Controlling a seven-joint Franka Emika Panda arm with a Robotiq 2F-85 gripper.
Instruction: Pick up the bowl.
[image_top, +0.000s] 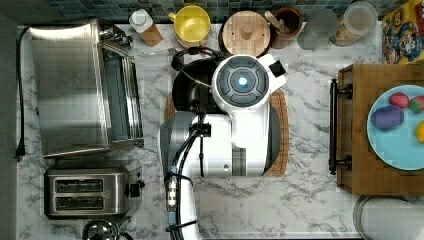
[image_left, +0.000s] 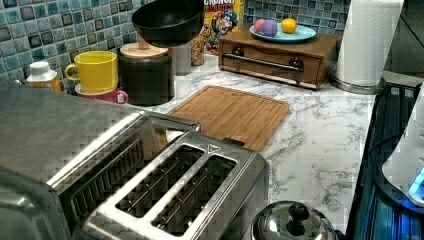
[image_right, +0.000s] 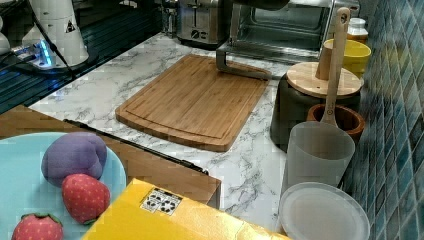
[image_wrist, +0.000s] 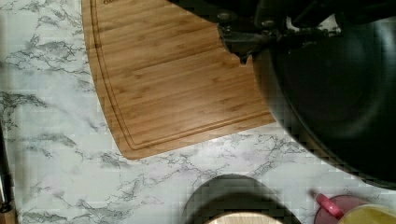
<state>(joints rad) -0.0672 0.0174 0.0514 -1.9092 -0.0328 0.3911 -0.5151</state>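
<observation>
**Bowl up, hold it steady**

Cutting board (image_wrist: 173, 79) lies bare, well below the jaws. Gripper (image_wrist: 243, 39) is clamped on the rim of the black bowl (image_wrist: 336, 93), which hangs in the air well clear of the board. Likely remaining: keep the grip firm, lift level, stay clear of yellow cup (image_left: 95, 70).

Round glossy black bowl (image_left: 167, 21): black outside, dark inside. White marble worktop (image_top: 310, 125): grey veining. Rectangular bamboo cutting board (image_right: 195, 100): warm brown, straight grain. Yellow ceramic cup with handle (image_left: 95, 71): plain yellow; red mug (image_left: 107, 95) beneath. Dark cylindrical canister with pale wooden lid (image_left: 146, 72). Large light-blue plate (image_top: 397, 140): purple, red, yellow toy fruit. Tiled wall (image_right: 395, 120): blue-green mosaic. Brushed steel toaster (image_top: 87, 192): silver. White robot arm (image_top: 240, 120): blue light.
</observation>
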